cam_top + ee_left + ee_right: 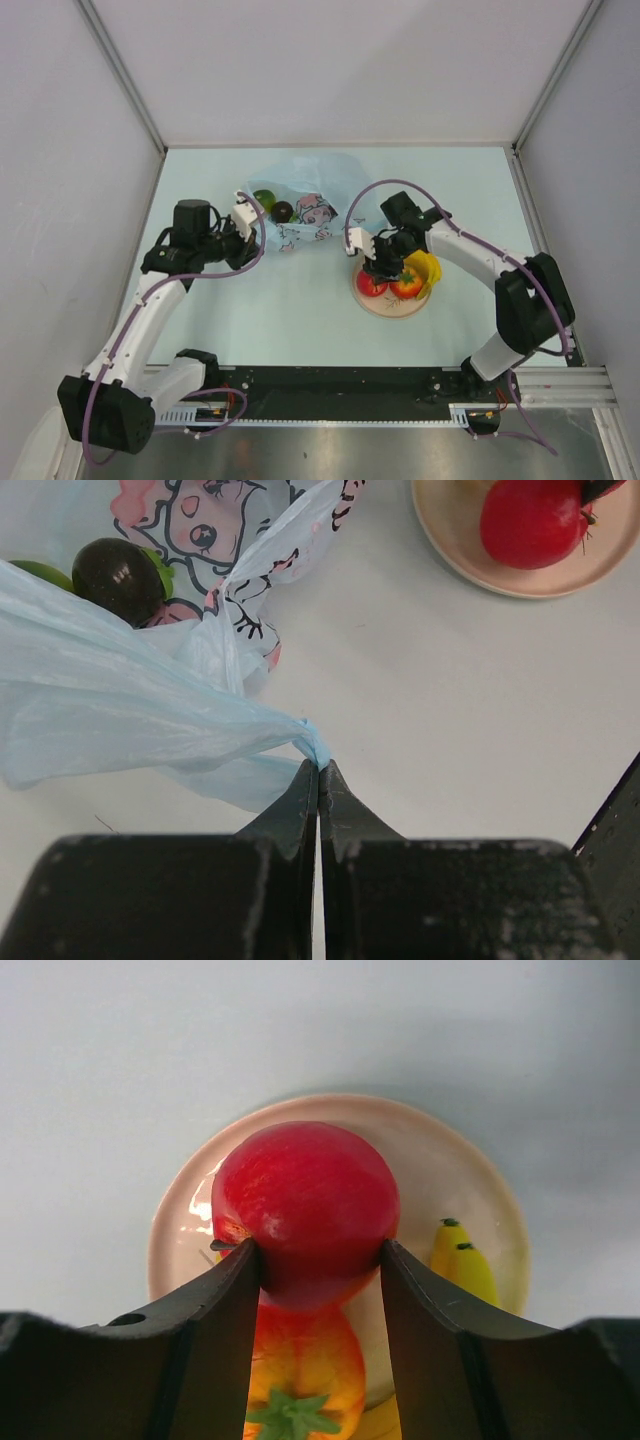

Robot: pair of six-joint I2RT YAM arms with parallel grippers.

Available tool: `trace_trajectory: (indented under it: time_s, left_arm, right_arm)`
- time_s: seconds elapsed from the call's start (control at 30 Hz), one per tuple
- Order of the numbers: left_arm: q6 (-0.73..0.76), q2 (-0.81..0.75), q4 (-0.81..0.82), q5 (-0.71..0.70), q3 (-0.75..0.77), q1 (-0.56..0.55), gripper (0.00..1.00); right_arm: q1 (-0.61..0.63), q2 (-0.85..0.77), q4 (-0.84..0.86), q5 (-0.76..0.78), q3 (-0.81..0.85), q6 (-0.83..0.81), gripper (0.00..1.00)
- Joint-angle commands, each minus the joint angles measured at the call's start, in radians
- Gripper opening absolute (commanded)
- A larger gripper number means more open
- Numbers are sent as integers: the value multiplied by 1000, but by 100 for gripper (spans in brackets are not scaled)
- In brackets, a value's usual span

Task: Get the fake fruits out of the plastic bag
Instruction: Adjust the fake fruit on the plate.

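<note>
**Right gripper** [320,1252]: Your fingers are part open and clamp the red apple [305,1195], one finger on each flank. The apple sits directly over the plate [450,1165], so the coming move is most likely straight down and then a release. You cannot tell whether the apple already rests on the plate.

**Plate contents:** The banana [465,1265] lies at the right side, clear of the fingers. The orange fruit [300,1355] with a green top lies just beside the apple on the right side, so watch that neighbour as the fingers spread.

**Left gripper** [318,770]: It is fully closed and pinches a twisted corner of the bag [120,715], with the film drawn taut from the tips.

**Bag:** It is crinkled, translucent pale blue with a pink cartoon panel. It lies on the table [450,710], up and left of the plate and apart from it.

**Fruits not yet out:**
- The dark purple fruit [120,577] is glossy and round.
- The green fruit [35,573] is just beside it and mostly hidden.

**Position of these two:** Both lie beyond the left fingers, up and to the left in the wrist view. You cannot tell whether they sit at the open mouth or under the film.

**Reach:** The left arm is nearer but busy with the bag. The right arm would likely have to cross from the plate. Neither fruit has a long axis to line up with.
</note>
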Motion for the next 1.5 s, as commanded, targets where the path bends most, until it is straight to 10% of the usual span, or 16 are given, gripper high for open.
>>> trace_trajectory:
  time_s: [0.0, 0.53, 0.9, 1.0, 1.47]
  left_arm:
    - [-20, 9, 42, 28, 14, 7, 0]
    - [-15, -17, 25, 21, 10, 7, 0]
    - [-26, -31, 45, 28, 2, 8, 0]
    - [-26, -36, 46, 27, -3, 7, 0]
    - [-27, -40, 28, 30, -12, 8, 0]
  right_arm:
    - [-62, 86, -24, -60, 76, 131, 35]
    - [-33, 11, 117, 30, 134, 445, 71]
    - [81, -224, 142, 87, -27, 197, 77]
    - [112, -241, 182, 122, -88, 114, 100]
    - [118, -99, 426, 165, -142, 148, 100]
